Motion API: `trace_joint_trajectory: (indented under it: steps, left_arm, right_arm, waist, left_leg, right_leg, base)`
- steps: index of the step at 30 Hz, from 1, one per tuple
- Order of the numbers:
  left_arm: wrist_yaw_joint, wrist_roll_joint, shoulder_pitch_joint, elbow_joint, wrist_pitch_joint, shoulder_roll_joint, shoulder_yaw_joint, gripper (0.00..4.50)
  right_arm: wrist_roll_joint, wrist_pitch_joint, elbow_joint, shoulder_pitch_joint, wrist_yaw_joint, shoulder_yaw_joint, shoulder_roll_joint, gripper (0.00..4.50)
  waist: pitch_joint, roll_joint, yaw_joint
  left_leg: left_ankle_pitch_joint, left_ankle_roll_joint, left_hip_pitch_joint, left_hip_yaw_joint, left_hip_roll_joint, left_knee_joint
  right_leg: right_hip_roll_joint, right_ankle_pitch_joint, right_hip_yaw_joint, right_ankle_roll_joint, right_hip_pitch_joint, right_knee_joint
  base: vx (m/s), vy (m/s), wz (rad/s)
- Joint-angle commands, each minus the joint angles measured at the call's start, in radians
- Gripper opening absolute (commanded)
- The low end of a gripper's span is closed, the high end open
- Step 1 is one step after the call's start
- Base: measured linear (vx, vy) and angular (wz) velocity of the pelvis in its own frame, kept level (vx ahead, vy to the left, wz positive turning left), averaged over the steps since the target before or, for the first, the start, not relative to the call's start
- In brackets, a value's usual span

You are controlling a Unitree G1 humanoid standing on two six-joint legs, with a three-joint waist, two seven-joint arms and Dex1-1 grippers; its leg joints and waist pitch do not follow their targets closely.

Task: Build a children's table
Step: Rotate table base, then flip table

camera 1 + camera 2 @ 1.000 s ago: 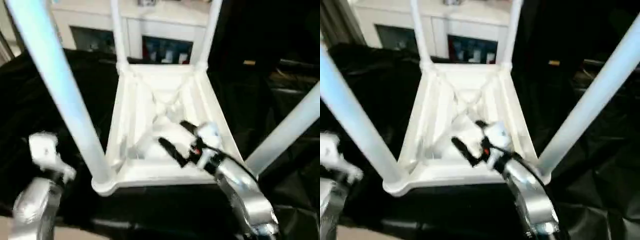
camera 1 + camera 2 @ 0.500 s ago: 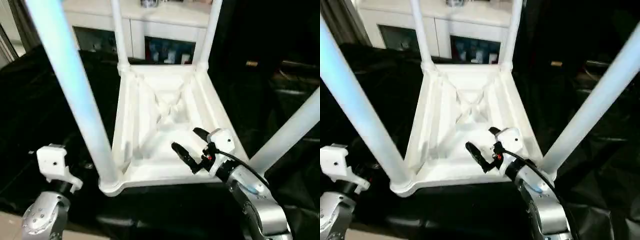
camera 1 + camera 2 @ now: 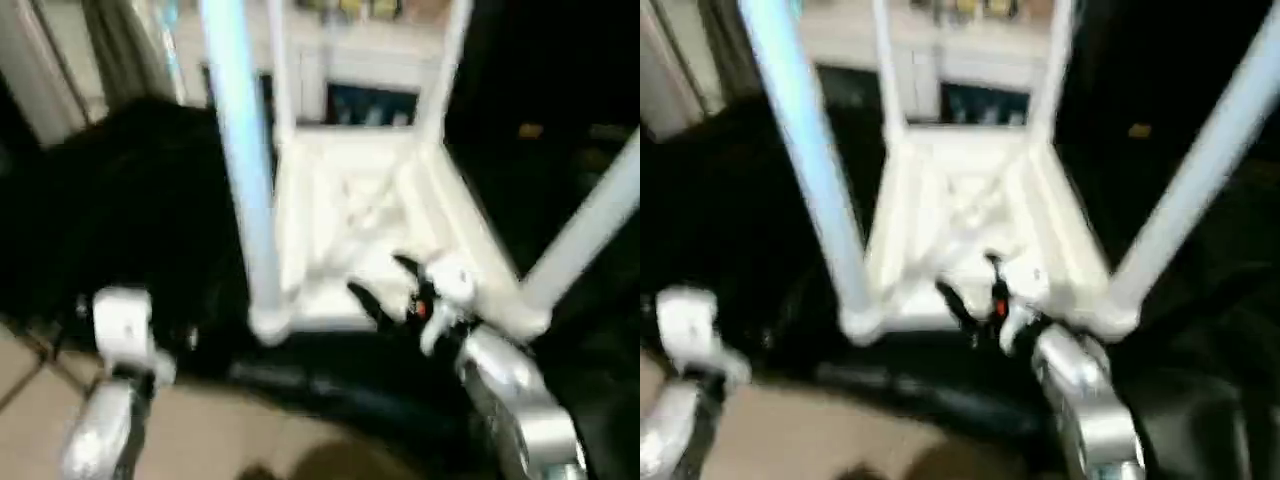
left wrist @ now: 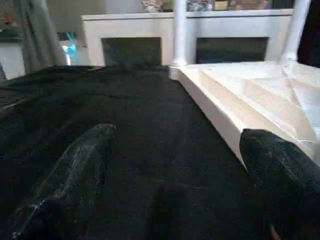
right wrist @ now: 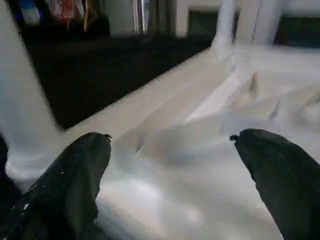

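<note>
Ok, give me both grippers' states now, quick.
Left gripper: open, holding nothing, over the black cloth beside the tabletop.
Right gripper: open, holding nothing, over the tabletop's underside.

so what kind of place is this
Probably a furnished indoor room set up for a demo: a white cabinet with glass doors at the back, a black cloth as work surface, and pale floor tiles.

it is looking like a home-style room: a white cabinet [image 4: 185, 35] with glass doors is standing behind, knick-knacks sitting on top, grey curtain [image 4: 32, 40] hanging beside.
</note>
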Motion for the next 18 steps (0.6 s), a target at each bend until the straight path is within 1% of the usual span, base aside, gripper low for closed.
trace_joint_trajectory:
  steps: [1,2,3,4,5,6,7,8,9,10,11,12,13,14,15,16,17,18]
  left_arm:
    - [-0.012,-0.007,0.013,-0.022,-0.019,-0.01,-0.019,4.49]
    - [-0.03,-0.026,0.024,-0.034,-0.029,-0.015,-0.025,4.49]
    - [-0.03,-0.026,0.024,-0.034,-0.029,-0.015,-0.025,4.49]
    - [-0.11,-0.103,0.051,-0.08,-0.032,-0.017,-0.058,4.49]
    - [-0.126,-0.106,0.057,-0.091,-0.028,-0.012,-0.073,4.49]
    - [-0.127,-0.106,0.057,-0.092,-0.027,-0.012,-0.074,4.49]
    - [-0.17,-0.113,0.074,-0.118,-0.002,0.01,-0.117,4.49]
    - [-0.195,-0.113,0.087,-0.13,0.014,0.026,-0.142,4.49]
    - [-0.221,-0.112,0.105,-0.144,0.043,0.046,-0.171,4.49]
    - [-0.226,-0.103,0.114,-0.148,0.06,0.06,-0.186,4.49]
    - [-0.223,-0.099,0.114,-0.149,0.064,0.062,-0.188,4.49]
    - [-0.205,-0.085,0.115,-0.15,0.074,0.063,-0.186,4.49]
    - [-0.191,-0.08,0.112,-0.148,0.075,0.057,-0.18,4.49]
    - [-0.183,-0.077,0.11,-0.146,0.076,0.052,-0.177,4.49]
    - [-0.178,-0.076,0.109,-0.144,0.076,0.05,-0.175,4.49]
    - [-0.174,-0.073,0.105,-0.14,0.085,0.05,-0.172,4.49]
    - [-0.169,-0.073,0.1,-0.135,0.09,0.05,-0.17,4.49]
    - [-0.162,-0.073,0.092,-0.127,0.096,0.051,-0.167,4.49]
  right_arm:
    - [0.012,-0.016,-0.009,-0.005,-0.015,-0.027,-0.003,4.5]
    - [0.014,-0.027,-0.007,-0.002,-0.019,-0.033,-0.003,4.5]
    - [0.014,-0.027,-0.007,-0.002,-0.019,-0.033,-0.003,4.5]
    - [0.017,-0.066,0.015,0.009,-0.04,-0.056,0.0,4.5]
    - [0.02,-0.084,0.025,0.012,-0.049,-0.067,0.003,4.5]
    - [0.02,-0.085,0.025,0.012,-0.049,-0.068,0.004,4.5]
    - [0.036,-0.116,0.037,0.022,-0.055,-0.093,0.009,4.5]
    - [0.046,-0.136,0.039,0.03,-0.057,-0.107,0.013,4.5]
    - [0.054,-0.159,0.042,0.043,-0.067,-0.128,0.017,4.5]
    - [0.057,-0.18,0.046,0.051,-0.074,-0.141,0.018,4.5]
    - [0.057,-0.192,0.048,0.055,-0.076,-0.145,0.018,4.5]
    - [0.054,-0.243,0.055,0.07,-0.085,-0.161,0.017,4.5]
    - [0.051,-0.275,0.053,0.08,-0.097,-0.171,0.02,4.5]
    - [0.048,-0.294,0.051,0.085,-0.104,-0.178,0.023,4.5]
    - [0.047,-0.303,0.05,0.089,-0.11,-0.181,0.025,4.5]
    - [0.055,-0.316,0.046,0.093,-0.11,-0.186,0.031,4.5]
    - [0.056,-0.329,0.046,0.098,-0.114,-0.189,0.035,4.5]
    - [0.058,-0.35,0.046,0.104,-0.119,-0.194,0.041,4.5]
  waist:
    - [-0.046,0.029,-0.018]
    - [-0.048,0.022,-0.029]
    - [-0.047,0.02,-0.031]
    - [-0.048,0.016,-0.032]
    - [-0.049,0.013,-0.033]
    - [-0.05,0.014,-0.036]
    - [-0.052,0.004,-0.038]
    - [-0.053,0.003,-0.041]
    - [-0.048,0.002,-0.047]
    - [-0.05,0.001,-0.048]
    - [-0.05,0.001,-0.051]
    - [-0.053,-0.001,-0.053]
    - [-0.053,-0.001,-0.053]
    - [-0.056,-0.002,-0.054]
    - [-0.057,-0.006,-0.057]
    - [-0.059,-0.003,-0.059]
    - [-0.058,-0.004,-0.061]
    - [-0.056,-0.002,-0.067]
  left_leg:
    - [-0.35,-0.038,0.045,-0.024,0.073,-0.125]
    - [-0.354,-0.045,0.032,-0.02,0.064,-0.133]
    - [-0.347,-0.046,0.025,-0.016,0.06,-0.135]
    - [-0.337,-0.051,0.023,-0.013,0.058,-0.136]
    - [-0.305,-0.049,0.016,-0.009,0.056,-0.139]
    - [-0.296,-0.049,0.017,-0.008,0.055,-0.139]
    - [-0.278,-0.043,0.02,-0.002,0.052,-0.137]
    - [-0.249,-0.031,0.016,0.002,0.049,-0.136]
    - [-0.252,-0.023,0.014,0.003,0.05,-0.139]
    - [-0.246,-0.021,0.013,0.005,0.05,-0.138]
    - [-0.237,-0.019,0.015,0.007,0.048,-0.136]
    - [-0.209,-0.015,0.012,0.009,0.047,-0.133]
    - [-0.209,-0.015,0.012,0.009,0.047,-0.133]
    - [-0.177,-0.011,0.012,0.013,0.047,-0.13]
    - [-0.154,-0.002,0.011,0.016,0.043,-0.128]
    - [-0.133,0.007,0.01,0.017,0.042,-0.126]
    - [-0.134,0.01,0.01,0.018,0.042,-0.126]
    - [-0.153,0.013,0.012,0.018,0.043,-0.127]
  right_leg:
    - [-0.052,-0.017,0.041,-0.153,-0.002,-0.119]
    - [-0.057,-0.004,0.043,-0.147,0.013,-0.125]
    - [-0.059,-0.003,0.044,-0.138,0.015,-0.132]
    - [-0.066,-0.008,0.046,-0.128,0.016,-0.138]
    - [-0.068,0.002,0.045,-0.12,0.018,-0.14]
    - [-0.066,0.01,0.045,-0.117,0.019,-0.142]
    - [-0.067,0.023,0.047,-0.111,0.018,-0.147]
    - [-0.07,0.034,0.05,-0.103,0.02,-0.148]
    - [-0.07,0.015,0.05,-0.096,0.017,-0.151]
    - [-0.07,0.014,0.051,-0.092,0.018,-0.152]
    - [-0.067,0.022,0.052,-0.092,0.016,-0.152]
    - [-0.068,0.044,0.052,-0.091,0.02,-0.15]
    - [-0.068,0.044,0.052,-0.091,0.02,-0.15]
    - [-0.067,0.085,0.052,-0.087,0.022,-0.15]
    - [-0.062,0.13,0.051,-0.083,0.023,-0.148]
    - [-0.06,0.162,0.051,-0.08,0.024,-0.144]
    - [-0.059,0.166,0.051,-0.079,0.022,-0.146]
    - [-0.058,0.147,0.051,-0.084,0.02,-0.146]
  base:
    - [-0.137,0.005,0.24]
    - [-0.034,0.056,-0.01]
    - [-0.016,0.055,-0.08]
    - [-0.016,0.055,-0.08]
    - [0.0,0.0,0.0]
    - [0.0,0.0,0.0]
    - [0.0,0.0,0.0]
    - [0.0,0.0,0.0]
    - [0.0,0.0,0.0]
    - [0.0,0.0,0.0]
    - [0.0,0.0,0.0]
    - [0.0,0.0,0.0]
    - [0.0,0.0,0.0]
    - [0.0,0.0,0.0]
    - [0.0,0.0,0.0]
    - [0.0,0.0,0.0]
    - [0.0,0.0,0.0]
    - [0.0,0.0,0.0]
